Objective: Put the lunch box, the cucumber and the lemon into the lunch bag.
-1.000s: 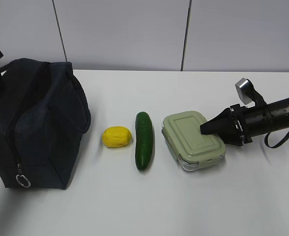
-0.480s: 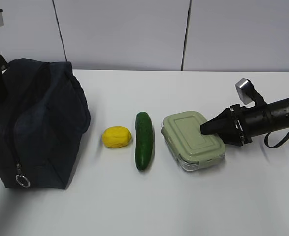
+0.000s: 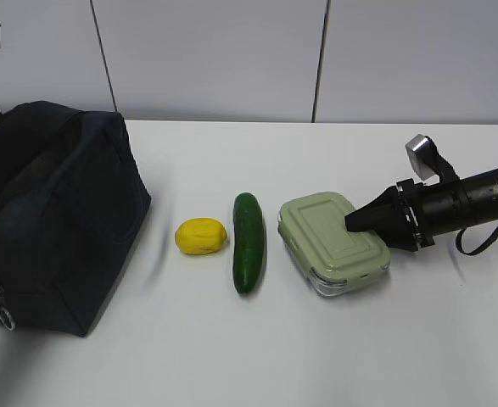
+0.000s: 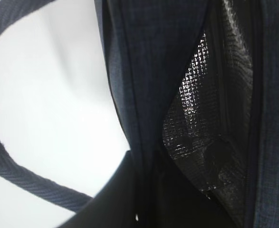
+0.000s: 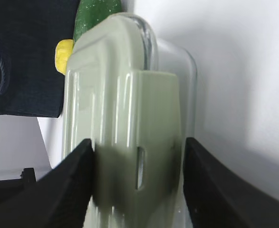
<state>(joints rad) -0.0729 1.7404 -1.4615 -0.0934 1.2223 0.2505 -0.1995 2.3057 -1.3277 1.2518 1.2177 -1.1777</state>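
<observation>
- On my left I see the large boxy dark navy fabric lunch bag [image 3: 58, 216] on the white table [image 3: 333, 356], its zipper parted onto silvery lining [image 4: 201, 95].
- The left gripper is at the bag; it is closed.
- My right gripper [image 5: 138, 164] has its fingers [image 5: 72, 175] parted across the clear lunch box with the sage-green lid [image 3: 333, 239], right of centre.
- The long dark green cucumber [image 3: 249, 242] lies beside the box.
- The small yellow lemon [image 3: 201, 236] sits between cucumber and bag.
</observation>
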